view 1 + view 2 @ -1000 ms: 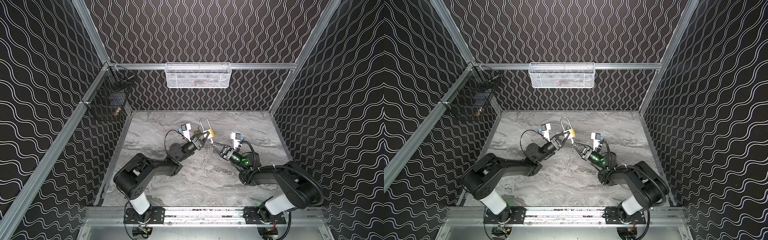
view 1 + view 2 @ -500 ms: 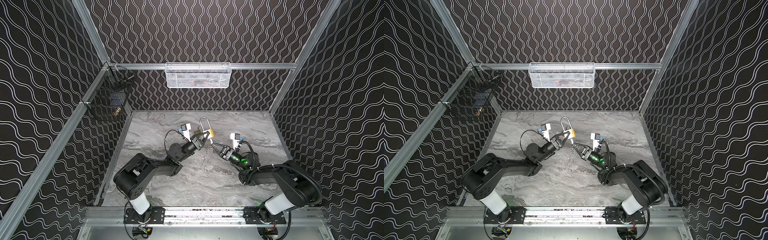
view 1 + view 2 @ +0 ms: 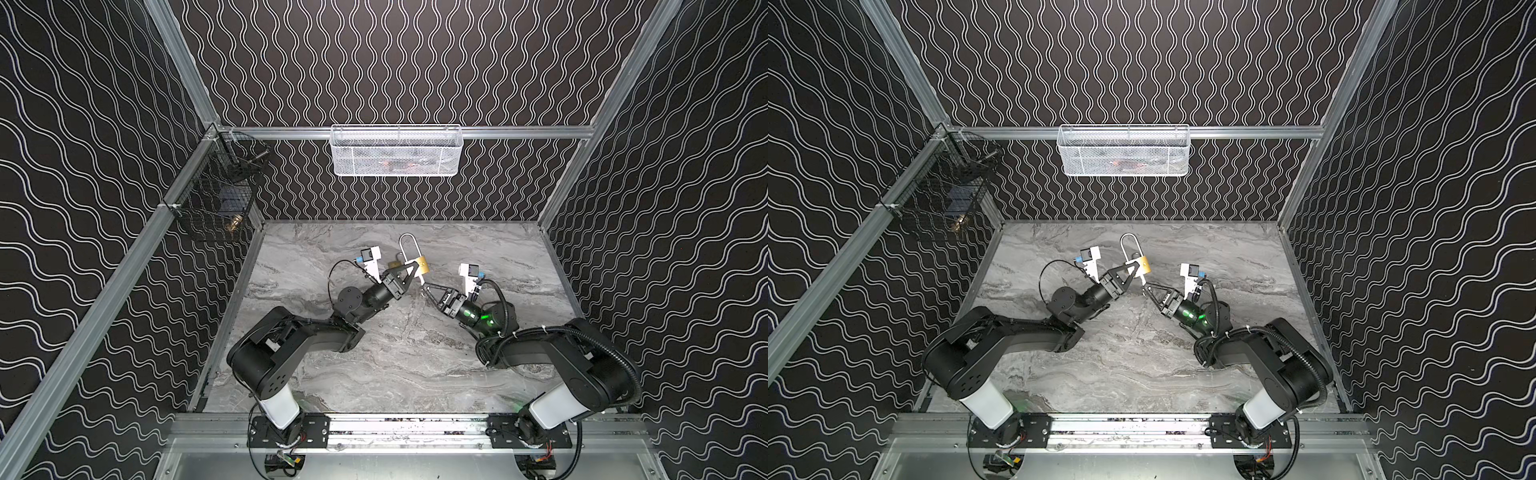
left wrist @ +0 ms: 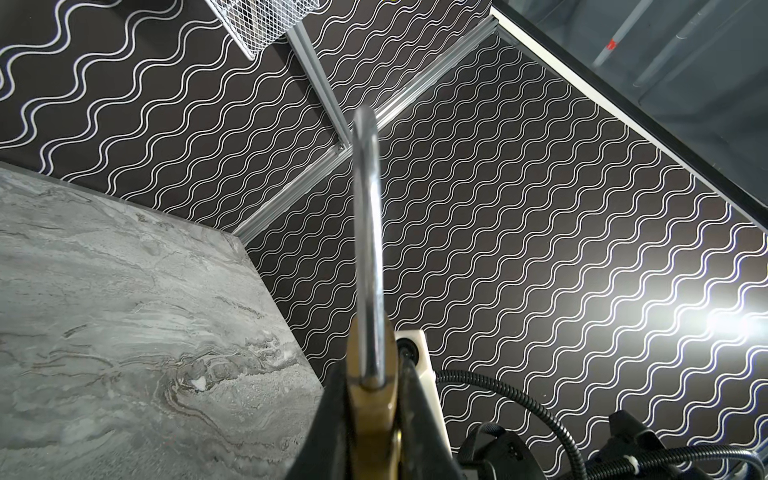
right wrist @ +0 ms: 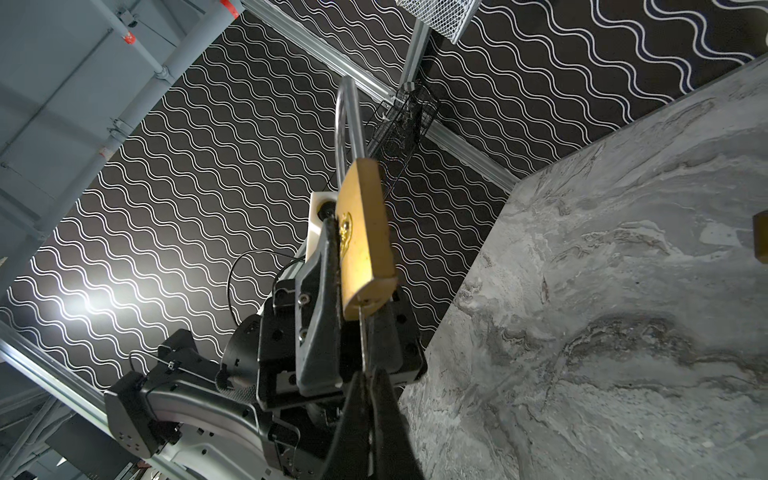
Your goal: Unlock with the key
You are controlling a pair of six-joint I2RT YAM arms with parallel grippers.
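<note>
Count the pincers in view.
2. The left pincer grips the brass padlock over the table; the right pincer, beside it, pinches the key at the padlock's underside. None hidden.

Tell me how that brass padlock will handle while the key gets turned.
The padlock looks like solid brass with a long steel shackle: probably rigid and heavy for its size. Its faces look smooth, and the left gripper pinches only its body, so it may swivel when the right gripper twists the thin key, which could bend.
</note>
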